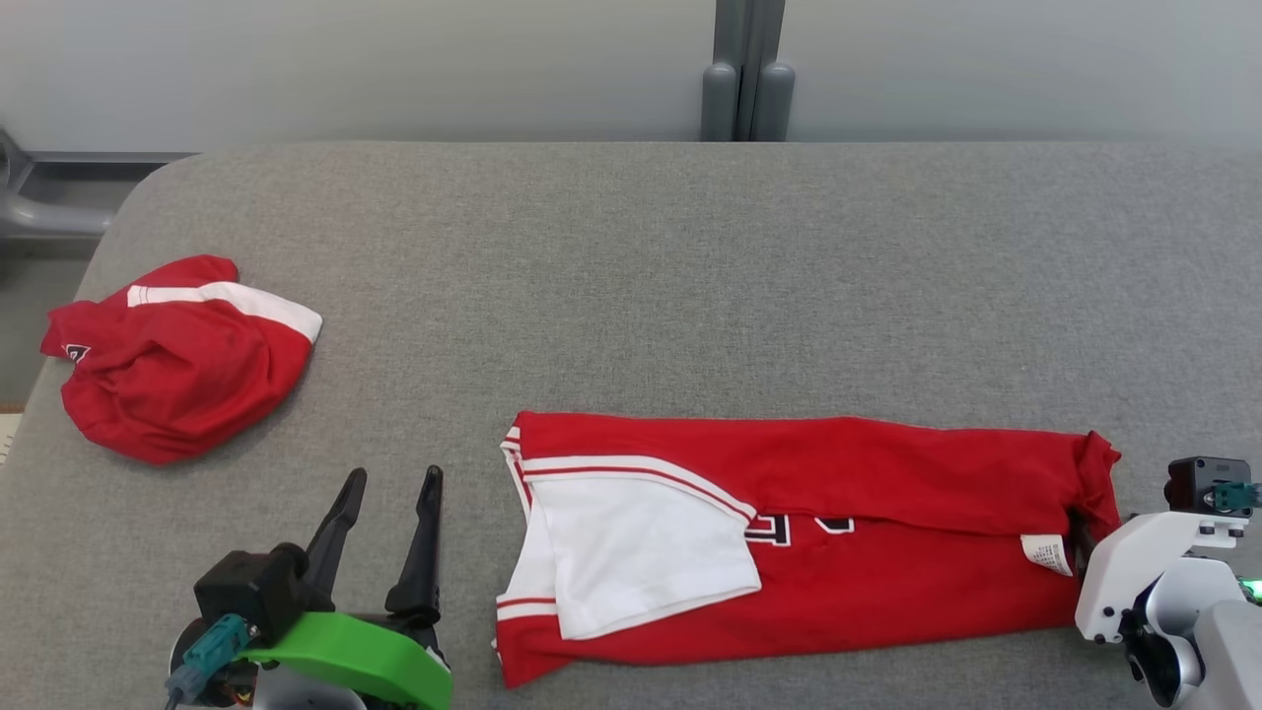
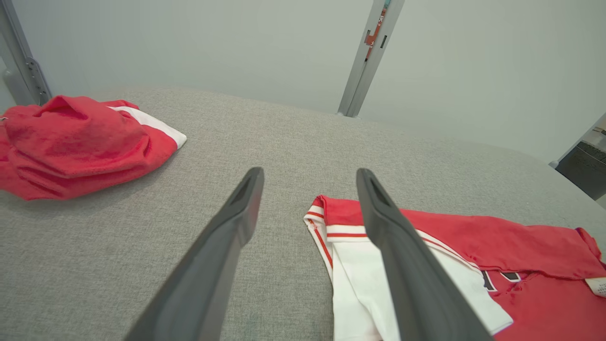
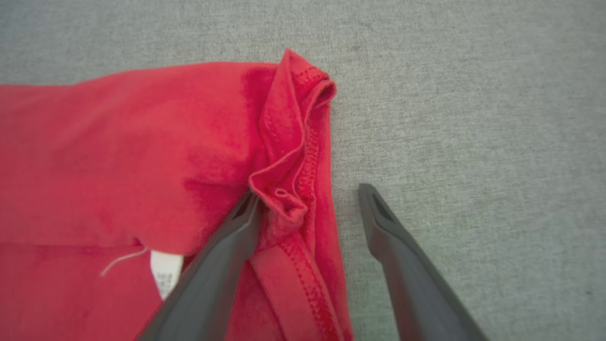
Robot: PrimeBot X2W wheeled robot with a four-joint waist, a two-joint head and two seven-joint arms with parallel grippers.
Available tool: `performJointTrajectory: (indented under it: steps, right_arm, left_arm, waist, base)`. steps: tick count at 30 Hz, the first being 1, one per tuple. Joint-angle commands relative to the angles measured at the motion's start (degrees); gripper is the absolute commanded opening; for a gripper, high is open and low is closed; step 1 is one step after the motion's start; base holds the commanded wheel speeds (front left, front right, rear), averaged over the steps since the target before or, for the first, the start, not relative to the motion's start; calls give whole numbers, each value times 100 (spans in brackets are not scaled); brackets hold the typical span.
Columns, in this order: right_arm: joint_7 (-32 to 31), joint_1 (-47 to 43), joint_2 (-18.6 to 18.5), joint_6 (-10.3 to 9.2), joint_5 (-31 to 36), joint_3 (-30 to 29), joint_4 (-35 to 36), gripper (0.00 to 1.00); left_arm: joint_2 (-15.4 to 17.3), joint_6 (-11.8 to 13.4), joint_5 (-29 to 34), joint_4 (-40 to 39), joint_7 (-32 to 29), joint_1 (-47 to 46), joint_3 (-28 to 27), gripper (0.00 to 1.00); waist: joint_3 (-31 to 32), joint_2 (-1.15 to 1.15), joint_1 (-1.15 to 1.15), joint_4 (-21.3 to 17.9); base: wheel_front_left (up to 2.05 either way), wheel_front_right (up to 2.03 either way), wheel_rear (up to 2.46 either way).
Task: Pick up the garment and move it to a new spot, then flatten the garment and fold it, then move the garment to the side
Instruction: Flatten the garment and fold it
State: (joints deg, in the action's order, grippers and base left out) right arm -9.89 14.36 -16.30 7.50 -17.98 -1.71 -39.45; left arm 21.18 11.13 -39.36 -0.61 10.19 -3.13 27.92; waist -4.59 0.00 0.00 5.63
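The garment (image 1: 887,483), red with a white sleeve and white-and-red trim, lies folded into a long strip across the near half of the grey table (image 1: 690,276). My left gripper (image 1: 394,476) stands open just left of its left end, touching nothing; the left wrist view has its fingers (image 2: 310,173) wide apart above the bare table and the garment (image 2: 497,241) to the right. My right gripper (image 3: 310,194) is open at the garment's right end, its left finger (image 3: 236,237) lying on the red cloth (image 3: 118,156) and its right finger on the bare table, with the bunched hem between them.
A second red garment (image 1: 177,365) with a white band lies crumpled at the table's left edge. A grey post (image 1: 746,69) stands behind the far edge against a pale wall. The table's rounded left corner and edge drop off near that heap.
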Motion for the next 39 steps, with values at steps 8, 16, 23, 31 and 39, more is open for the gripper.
performJointTrajectory:
  steps: [8,16,23,31,39]
  right_arm:
    - [202,289,47,-7,-70,163,-541,0]
    - [292,428,-560,-8,-90,-71,-620,0]
    - [154,439,-758,-6,-254,-618,-441,0]
    - [-309,195,-305,-2,-851,-227,762,0]
    - [-879,-332,77,-1,-1386,423,2631,0]
  left_arm:
    - [55,64,-48,-18,-21,111,15,100]
    - [73,125,-28,-41,-35,126,36,100]
    - [67,145,-50,-41,-7,151,36,100]
    - [10,106,-62,27,41,56,70,100]
    - [-19,59,-91,85,47,-33,99,100]
  waist:
    - [114,0,0,-48]
    - [197,0,0,-199]
    - [164,0,0,-390]
    - [184,0,0,-521]
    - [132,0,0,-442]
  base:
    - [0,0,0]
    - [0,0,0]
    - [0,0,0]
    - [0,0,0]
    - [0,0,0]
